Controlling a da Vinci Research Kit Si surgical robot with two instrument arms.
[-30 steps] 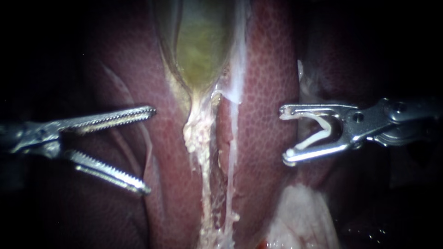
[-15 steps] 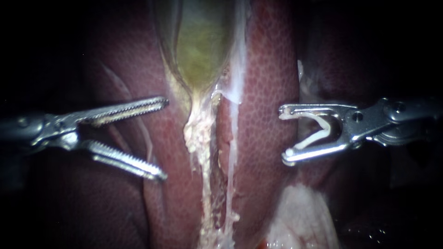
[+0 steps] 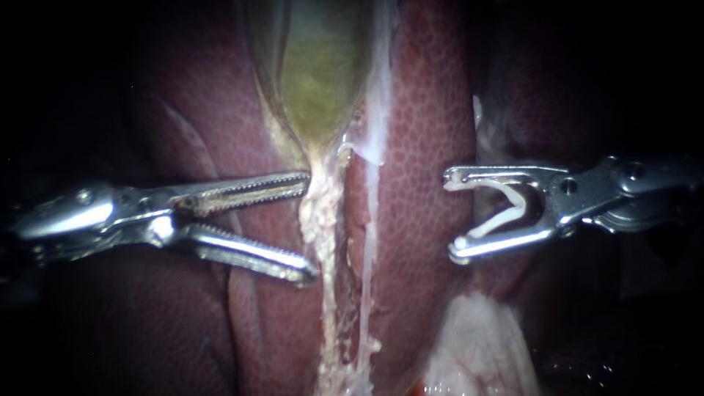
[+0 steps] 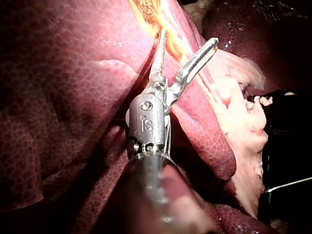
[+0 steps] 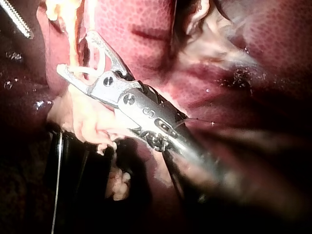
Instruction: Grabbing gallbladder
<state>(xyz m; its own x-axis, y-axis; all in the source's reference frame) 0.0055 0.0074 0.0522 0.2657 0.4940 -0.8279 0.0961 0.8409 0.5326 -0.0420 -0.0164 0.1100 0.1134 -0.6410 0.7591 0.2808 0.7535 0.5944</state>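
Note:
The yellow-green gallbladder (image 3: 319, 66) lies between dark red liver lobes (image 3: 425, 132) and narrows downward into a pale ragged stalk (image 3: 323, 220). My left instrument (image 3: 309, 227) has serrated jaws that stand open, and both tips reach the stalk's left edge just below the gallbladder's narrow end. In the left wrist view the same jaws (image 4: 187, 41) gape against yellowish tissue (image 4: 146, 7). My right instrument (image 3: 452, 214) sits apart over the right lobe, its jaws spread around a white V-shaped clip (image 3: 502, 209) that touches both. The right wrist view shows those jaws (image 5: 73, 51) holding the clip (image 5: 83, 72).
A whitish strand (image 3: 375, 110) runs down the gallbladder's right side. Pale fatty tissue (image 3: 477, 352) lies at the lower right, below my right instrument. In the right wrist view my left instrument's serrated tip (image 5: 17, 19) shows beyond the jaws.
My left instrument has advanced to the right across the liver until its tips reach the pale stalk, and its jaws have narrowed somewhat. The right instrument has not moved.

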